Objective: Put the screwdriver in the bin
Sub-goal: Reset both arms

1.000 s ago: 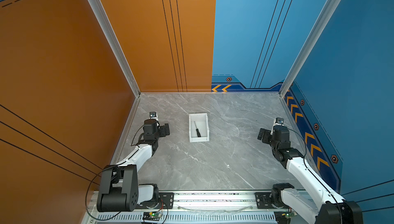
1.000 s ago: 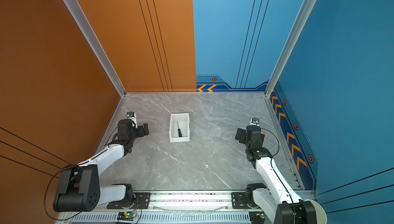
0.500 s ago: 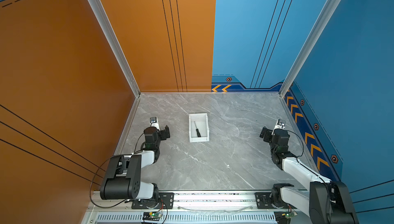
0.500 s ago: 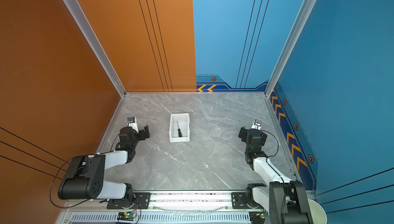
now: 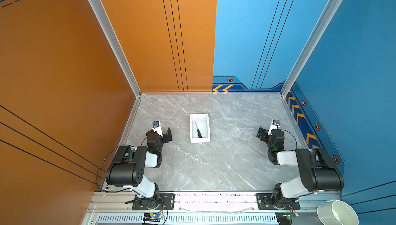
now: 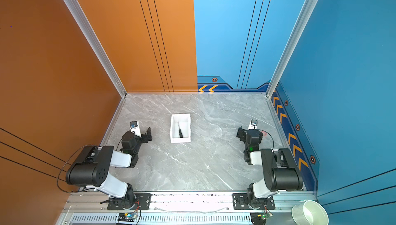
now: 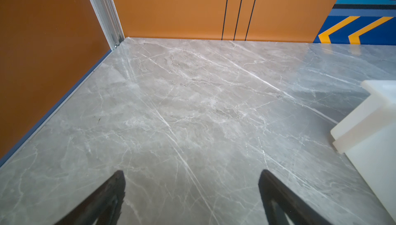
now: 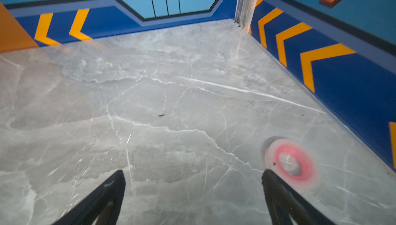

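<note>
- Left gripper (image 7: 191, 174): jaws spread wide with nothing between them, at the left of the table (image 5: 214, 166).
- Right gripper (image 8: 192, 173): equally wide and empty, at the right.
- Between the arms, the screwdriver (image 5: 198, 130) lies inside the bin (image 5: 199, 140), handle toward the near end.
- The task looks done; nothing appears left.

Both arms draw in from their stretched pose. The left arm (image 5: 126, 170) and the right arm (image 5: 319, 174) now fold tight, with elbows lifted high on the near side of the bin (image 5: 199, 140), one on each flank.
</note>
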